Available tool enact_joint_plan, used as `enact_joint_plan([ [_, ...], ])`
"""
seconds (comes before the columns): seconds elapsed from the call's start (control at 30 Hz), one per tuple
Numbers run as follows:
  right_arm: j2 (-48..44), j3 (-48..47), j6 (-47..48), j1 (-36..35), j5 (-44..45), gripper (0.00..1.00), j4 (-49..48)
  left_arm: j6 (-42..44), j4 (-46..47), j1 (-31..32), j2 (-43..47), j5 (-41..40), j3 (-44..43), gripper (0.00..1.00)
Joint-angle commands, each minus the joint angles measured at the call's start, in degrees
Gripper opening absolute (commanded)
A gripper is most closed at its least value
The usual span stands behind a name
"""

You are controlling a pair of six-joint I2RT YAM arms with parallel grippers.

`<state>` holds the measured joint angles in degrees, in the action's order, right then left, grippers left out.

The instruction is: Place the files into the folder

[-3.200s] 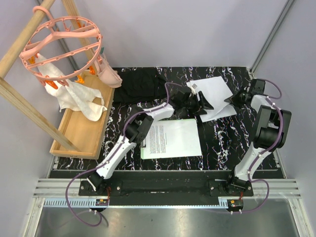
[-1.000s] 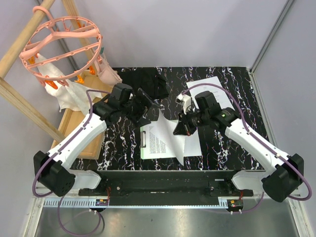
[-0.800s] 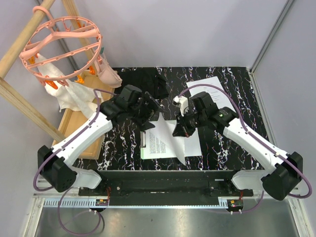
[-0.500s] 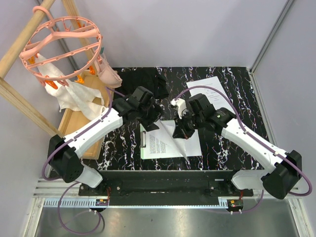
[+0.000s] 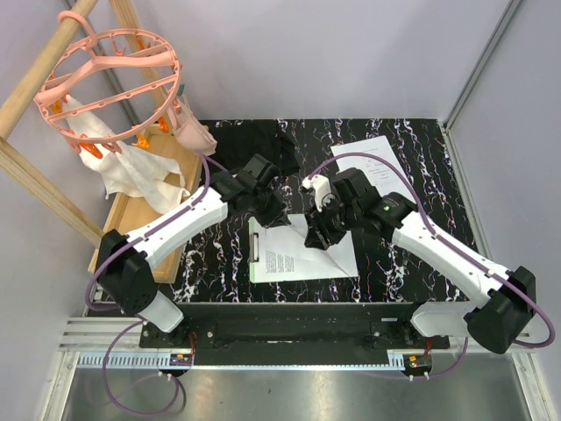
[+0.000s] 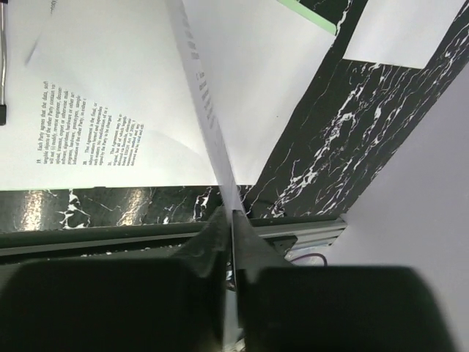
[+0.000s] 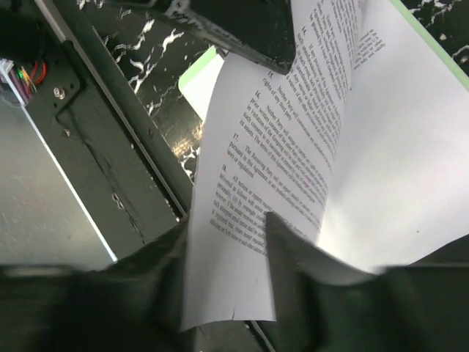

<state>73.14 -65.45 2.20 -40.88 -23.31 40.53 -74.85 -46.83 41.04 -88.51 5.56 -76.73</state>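
The light-green folder [image 5: 253, 263] lies flat near the table's front, with a printed file [image 5: 279, 260] on it. Above it a second printed file [image 5: 337, 256] slopes down between both grippers. My left gripper [image 5: 273, 213] is shut on that sheet's edge, which the left wrist view shows edge-on [image 6: 209, 117] running into the closed jaws [image 6: 231, 218]. My right gripper [image 5: 317, 235] has its jaws apart around the same sheet [image 7: 271, 161], which hangs loosely between the fingers [image 7: 293, 249]. A third file [image 5: 379, 160] lies on the table at the back right.
A wooden tray [image 5: 145, 230] with a white cloth [image 5: 140, 174] stands at the left, under a pink clip hanger [image 5: 110, 79] on a wooden frame. Black fabric [image 5: 250, 140] lies at the back. The metal base rail [image 5: 298, 329] runs along the near edge.
The left gripper came in from the left and shut on the sheet's edge. The right gripper's jaws opened around the sheet, which has dropped lower over the folder.
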Motion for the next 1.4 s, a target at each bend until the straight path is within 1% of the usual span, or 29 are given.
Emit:
enact_joint_plan([
  [0.0,-4.4,-1.3,-2.2,-0.5,4.6,0.57,-3.3,5.9,0.7,0.1,-0.6,-2.1,-6.4,0.0],
  [0.03,-5.5,-1.3,-5.8,-0.5,5.8,0.75,-3.9,8.9,0.7,0.1,-0.8,-2.2,-7.5,0.0],
  [0.1,-9.4,-1.7,-8.9,-0.4,12.8,0.9,-4.8,12.4,1.8,0.1,-0.8,-2.9,-11.1,0.0],
  [0.13,-10.7,-2.3,-12.9,-0.4,16.2,0.99,-4.9,16.0,3.0,0.2,-0.5,-2.5,-11.9,0.0],
  [0.17,-13.7,-2.6,-14.9,-0.2,23.2,1.0,-4.9,17.5,4.5,0.2,0.4,-1.4,-12.5,0.0],
  [0.2,-14.9,-2.8,-17.0,0.2,27.3,1.0,-4.6,18.8,7.0,0.4,1.1,-1.2,-12.5,0.0],
  [0.23,-16.0,-3.5,-20.9,0.8,29.8,1.0,-4.1,21.6,8.6,0.4,1.8,-0.5,-12.3,0.0],
  [0.27,-18.2,-3.7,-22.5,1.9,32.7,1.0,-3.2,23.3,10.4,0.4,3.2,1.8,-11.6,0.0],
  [0.3,-19.1,-3.8,-24.0,2.6,33.3,1.0,-2.7,26.6,13.1,0.4,4.0,2.6,-11.3,0.0],
  [0.33,-19.9,-3.7,-25.9,3.2,33.5,1.0,-2.6,28.2,15.0,0.4,4.7,3.6,-10.4,0.0],
  [0.37,-20.8,-3.5,-26.5,3.6,33.8,1.0,-2.0,29.7,17.4,0.4,6.9,6.8,-7.5,0.0],
  [0.43,-21.4,-2.6,-27.9,4.4,34.6,1.0,-1.4,32.3,24.4,0.4,10.6,9.5,-3.8,0.0],
  [0.47,-21.9,-2.0,-28.2,4.6,34.6,1.0,-1.3,32.9,26.7,0.4,11.9,11.6,0.7,0.0],
  [0.53,-22.3,-0.1,-29.0,5.0,33.8,1.0,-1.4,33.7,31.7,0.5,15.6,11.9,6.0,0.0],
  [0.57,-22.1,0.5,-29.2,5.2,32.6,1.0,-1.4,33.7,33.2,0.5,16.8,11.3,12.1,0.0],
  [0.63,-21.7,2.7,-30.0,5.2,30.4,1.0,-1.5,32.3,38.2,0.4,19.2,11.1,18.5,0.0],
  [0.67,-21.2,3.6,-30.3,5.2,29.6,1.0,-2.1,31.6,39.7,0.1,19.4,11.5,23.9,0.0],
  [0.73,-20.8,7.0,-31.5,5.2,27.0,1.0,-2.8,30.5,44.3,0.0,19.3,12.2,28.1,0.0],
  [0.83,-21.6,12.6,-35.1,5.2,24.2,1.0,-5.3,30.0,48.8,0.1,19.3,10.3,34.6,0.0],
  [0.87,-22.1,14.2,-36.7,5.2,23.6,1.0,-6.1,29.9,50.6,0.1,19.4,8.3,37.5,0.0],
  [1.0,-23.8,26.4,-45.9,5.2,14.5,1.0,-13.8,29.1,55.7,0.1,19.0,6.7,41.9,0.0],
  [1.07,-23.3,29.1,-47.6,5.2,10.6,1.0,-16.4,28.4,56.1,0.0,18.3,5.5,42.8,0.0],
  [1.13,-23.0,31.3,-48.4,5.2,7.9,1.0,-16.6,25.7,55.3,0.0,18.0,4.1,43.1,0.0],
  [1.17,-23.1,31.7,-48.9,5.2,7.1,1.0,-16.8,23.9,54.0,0.0,18.3,1.8,43.3,0.0],
  [1.2,-23.4,32.9,-50.8,5.1,6.4,1.0,-17.5,19.9,53.1,0.0,18.6,0.0,43.3,0.0],
  [1.23,-23.8,33.5,-52.2,5.1,4.8,1.0,-19.7,17.7,52.5,0.1,20.0,-1.8,43.7,0.0],
  [1.27,-24.1,34.3,-54.1,5.1,4.0,1.0,-21.2,15.2,51.7,0.1,20.8,-5.4,43.9,0.0],
  [1.3,-24.4,36.5,-60.6,4.9,3.5,1.0,-23.1,10.0,51.7,0.1,22.5,-8.2,44.0,0.0],
  [1.37,-25.2,40.3,-69.7,4.6,2.8,1.0,-32.9,5.6,53.1,1.1,23.7,-14.1,44.5,0.0],
])
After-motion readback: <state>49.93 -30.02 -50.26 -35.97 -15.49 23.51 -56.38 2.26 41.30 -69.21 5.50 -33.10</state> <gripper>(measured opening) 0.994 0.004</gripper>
